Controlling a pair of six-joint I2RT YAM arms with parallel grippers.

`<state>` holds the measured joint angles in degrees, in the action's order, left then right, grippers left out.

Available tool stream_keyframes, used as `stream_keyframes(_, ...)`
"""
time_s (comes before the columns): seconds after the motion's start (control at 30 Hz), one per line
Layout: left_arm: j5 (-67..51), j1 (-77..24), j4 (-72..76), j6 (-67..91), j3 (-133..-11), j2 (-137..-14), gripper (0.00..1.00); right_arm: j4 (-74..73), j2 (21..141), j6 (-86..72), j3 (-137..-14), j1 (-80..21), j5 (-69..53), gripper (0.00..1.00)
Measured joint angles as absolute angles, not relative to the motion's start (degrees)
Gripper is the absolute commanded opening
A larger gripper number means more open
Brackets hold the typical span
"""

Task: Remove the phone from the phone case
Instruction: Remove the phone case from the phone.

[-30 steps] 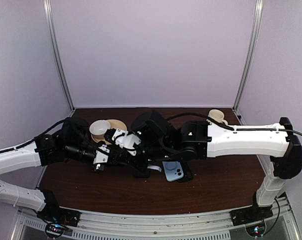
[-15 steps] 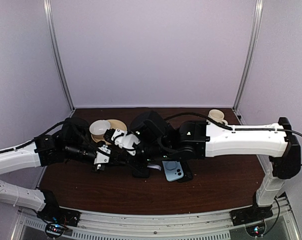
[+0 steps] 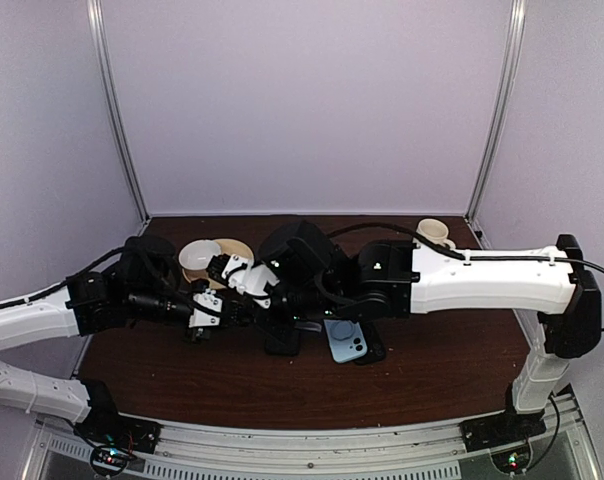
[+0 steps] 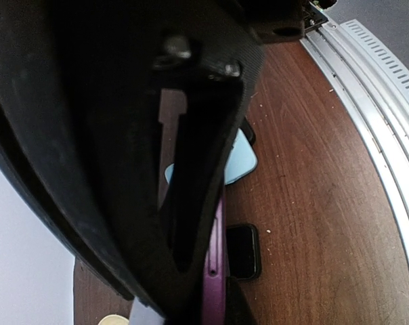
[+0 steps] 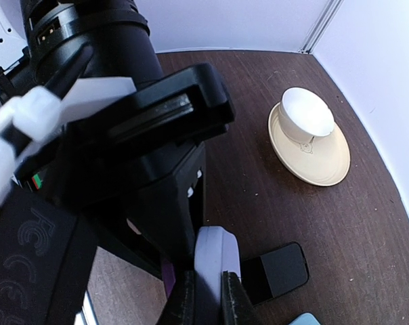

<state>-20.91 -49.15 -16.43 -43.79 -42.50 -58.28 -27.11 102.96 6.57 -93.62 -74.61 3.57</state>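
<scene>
We log left fingers (image 4: 201, 223) and right fingers (image 5: 228, 301) both clamped on the purple phone case (image 5: 214, 261), held edge-on between them.

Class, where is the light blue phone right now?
In the top view, the light blue phone lies flat near the middle of the table, just below the right arm wrist in the picture.
</scene>
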Motion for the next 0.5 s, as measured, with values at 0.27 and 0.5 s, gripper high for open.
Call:
stream_keyframes(0.27,-18.04,-49.32,-14.61,-44.95,-41.87,-57.74,0.0,-27.16,103.44,8.25,-94.48,-74.76,6.39,0.08)
stream_keyframes(0.5,-15.66,-49.69,-14.39,-46.0,-41.67,-57.1,0.0,-26.81,103.5,8.67,-94.56,-74.76,6.48,0.06)
